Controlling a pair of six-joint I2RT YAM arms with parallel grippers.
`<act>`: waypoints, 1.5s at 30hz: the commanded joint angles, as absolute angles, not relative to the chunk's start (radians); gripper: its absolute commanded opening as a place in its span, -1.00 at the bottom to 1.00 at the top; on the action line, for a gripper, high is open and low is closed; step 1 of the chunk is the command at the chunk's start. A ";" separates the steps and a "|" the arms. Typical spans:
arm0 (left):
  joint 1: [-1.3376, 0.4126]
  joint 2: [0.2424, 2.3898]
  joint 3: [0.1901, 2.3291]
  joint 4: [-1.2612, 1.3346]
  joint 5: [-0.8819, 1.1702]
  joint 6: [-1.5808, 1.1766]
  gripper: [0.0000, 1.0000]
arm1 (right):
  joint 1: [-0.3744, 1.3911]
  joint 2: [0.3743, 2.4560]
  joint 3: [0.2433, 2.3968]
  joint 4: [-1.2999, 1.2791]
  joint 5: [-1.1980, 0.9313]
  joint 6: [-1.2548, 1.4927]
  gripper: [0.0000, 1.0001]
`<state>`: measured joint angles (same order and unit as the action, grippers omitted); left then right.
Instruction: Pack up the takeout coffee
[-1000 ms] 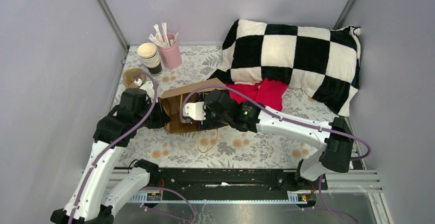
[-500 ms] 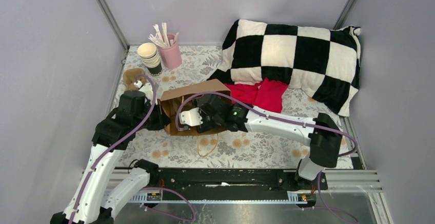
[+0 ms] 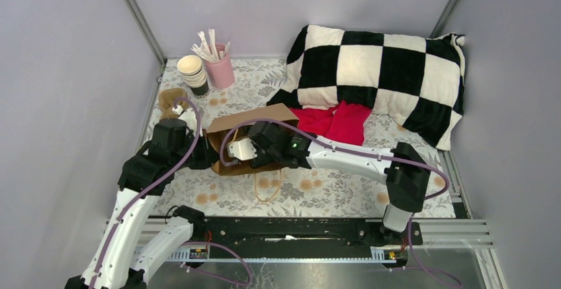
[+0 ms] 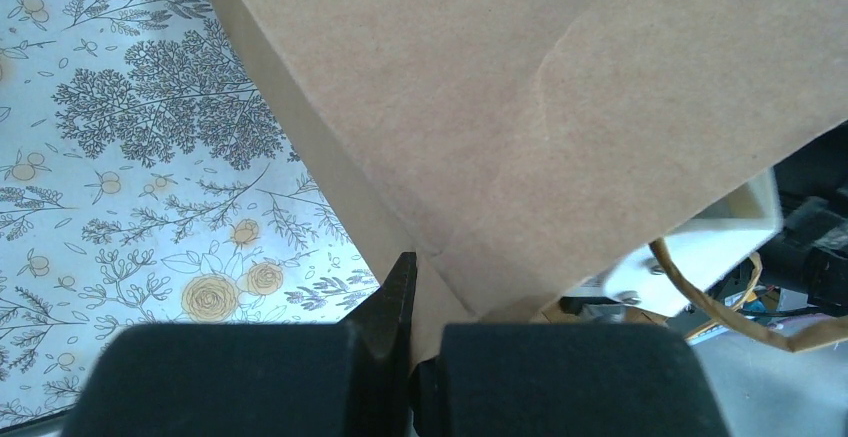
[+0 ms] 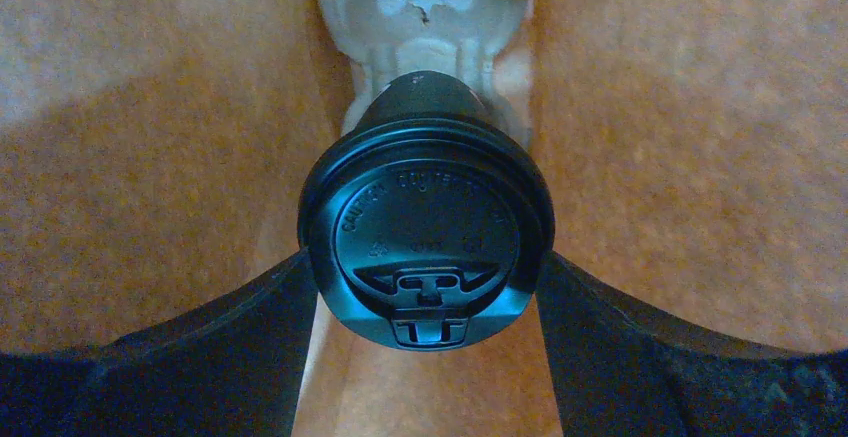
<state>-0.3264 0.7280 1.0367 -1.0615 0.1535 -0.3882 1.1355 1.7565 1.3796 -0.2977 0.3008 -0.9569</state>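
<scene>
- Takeout coffee [image 5: 428, 247] sat clamped in my right claw [image 5: 428, 302]. One finger pressed each side of the dark cup just under its black lid, and the lid faced my wrist camera.
- Cup and claw were both inside the brown paper bag [image 3: 250, 118], with paper walls all around them. I could not tell whether the cup touched the bag's bottom.
- My left claw [image 4: 415, 357] was closed tight on the bag's edge, the paper pinched between its two pads.
- From above, the bag sat on the floral tablecloth [image 3: 311, 190] between my arms. My right wrist reached into it from the right, and a handle loop [image 3: 264, 184] lay on the cloth at the near side.
- A stack of lidless cups [image 3: 193, 74] and a pink holder [image 3: 220, 72] stood at the far left corner.
- A checkered pillow [image 3: 377, 71] and a red cloth [image 3: 337, 120] lay far right.
</scene>
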 commanded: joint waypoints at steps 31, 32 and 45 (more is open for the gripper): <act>-0.348 0.715 1.038 -1.037 0.201 -0.353 -1.00 | 1.080 1.731 1.418 -0.298 0.259 -0.914 -0.21; -0.349 0.715 1.038 -1.037 0.201 -0.353 -1.00 | 1.079 1.738 1.417 -0.296 0.268 -0.916 -0.21; -0.359 0.699 1.034 -1.034 0.222 -0.350 -1.00 | 1.049 1.784 1.420 -0.217 0.266 -0.912 -0.21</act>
<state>-0.3527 0.7147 1.0367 -1.0618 0.1902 -0.3653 1.0637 1.7668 1.3846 -0.2699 0.2924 -0.9302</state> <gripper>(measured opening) 0.006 0.807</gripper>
